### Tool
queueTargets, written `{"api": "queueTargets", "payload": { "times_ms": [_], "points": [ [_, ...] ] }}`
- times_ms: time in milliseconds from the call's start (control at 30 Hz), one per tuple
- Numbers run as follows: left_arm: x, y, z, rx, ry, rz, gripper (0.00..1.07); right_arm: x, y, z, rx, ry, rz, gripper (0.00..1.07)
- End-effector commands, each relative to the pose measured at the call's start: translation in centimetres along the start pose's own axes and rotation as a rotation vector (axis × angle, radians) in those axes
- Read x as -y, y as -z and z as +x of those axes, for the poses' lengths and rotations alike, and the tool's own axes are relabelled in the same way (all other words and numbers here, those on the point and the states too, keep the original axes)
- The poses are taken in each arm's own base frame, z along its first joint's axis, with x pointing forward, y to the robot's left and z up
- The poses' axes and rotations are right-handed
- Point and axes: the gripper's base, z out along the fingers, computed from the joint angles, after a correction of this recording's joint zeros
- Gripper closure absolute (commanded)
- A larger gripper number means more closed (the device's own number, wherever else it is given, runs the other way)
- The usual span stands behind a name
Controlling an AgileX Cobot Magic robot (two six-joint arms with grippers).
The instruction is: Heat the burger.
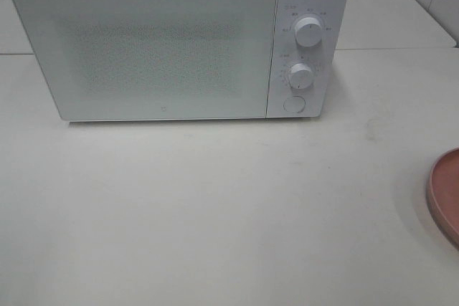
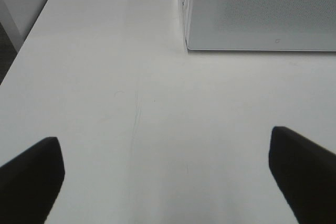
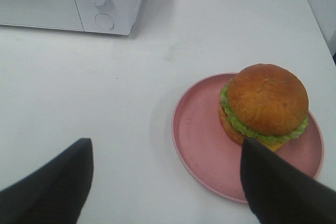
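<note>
Pink plate [image 1: 446, 193], cut off at the edge, its burger out of frame.

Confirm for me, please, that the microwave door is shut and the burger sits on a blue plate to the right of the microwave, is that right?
Only the plate colour is wrong. The plate under the burger is pink, not blue, as the right wrist view shows. The rest holds: the microwave has its door shut, and the burger sits on that plate to the right of the microwave.
</note>
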Motion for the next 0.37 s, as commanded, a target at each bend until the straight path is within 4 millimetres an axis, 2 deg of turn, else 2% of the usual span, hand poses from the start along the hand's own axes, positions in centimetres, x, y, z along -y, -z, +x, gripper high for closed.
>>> {"api": "queueTargets", "payload": {
  "times_ms": [33,367],
  "points": [
    [0.04,0.25,0.15,0.034,0.008,0.002,0.09,0.03,0.28,0.23,0.028,0.004,0.004,0.32],
    [0.04,0.24,0.14,0.033,0.008,0.002,0.09,0.03,0.28,0.23,0.028,0.004,0.004,0.32]
  ]
}}
